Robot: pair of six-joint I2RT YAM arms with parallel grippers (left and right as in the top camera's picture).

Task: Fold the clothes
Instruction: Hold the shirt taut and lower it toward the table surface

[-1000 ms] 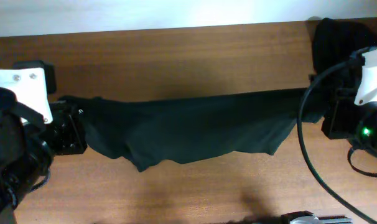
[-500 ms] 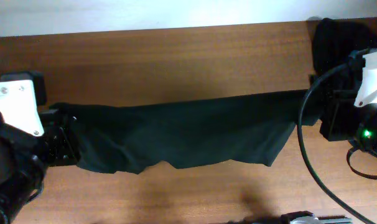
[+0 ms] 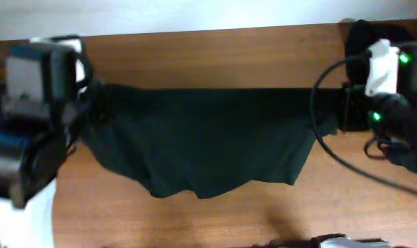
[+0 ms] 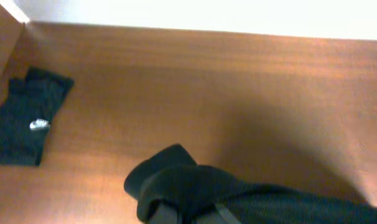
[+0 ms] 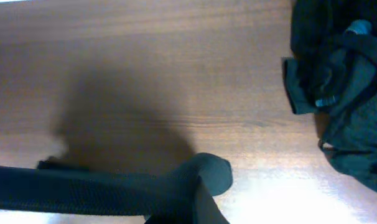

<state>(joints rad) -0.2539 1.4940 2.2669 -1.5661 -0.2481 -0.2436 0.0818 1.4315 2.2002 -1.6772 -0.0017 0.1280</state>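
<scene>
Left wrist: black cloth gathered at your gripper
Your left gripper (image 4: pixel 187 214) is clamped on bunched black cloth (image 4: pixel 195 186) that trails off right over the wooden table (image 4: pixel 238 93). At the far left lies a folded black garment (image 4: pixel 20 127) with a white logo (image 4: pixel 39 125).

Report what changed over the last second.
The left gripper and right gripper carried the shirt's stretched top edge toward the table's far side, the left moving most; more fabric now spreads below it. Nothing was let go: both stay shut on the shirt. The dark pile in the far right corner has not moved.
</scene>
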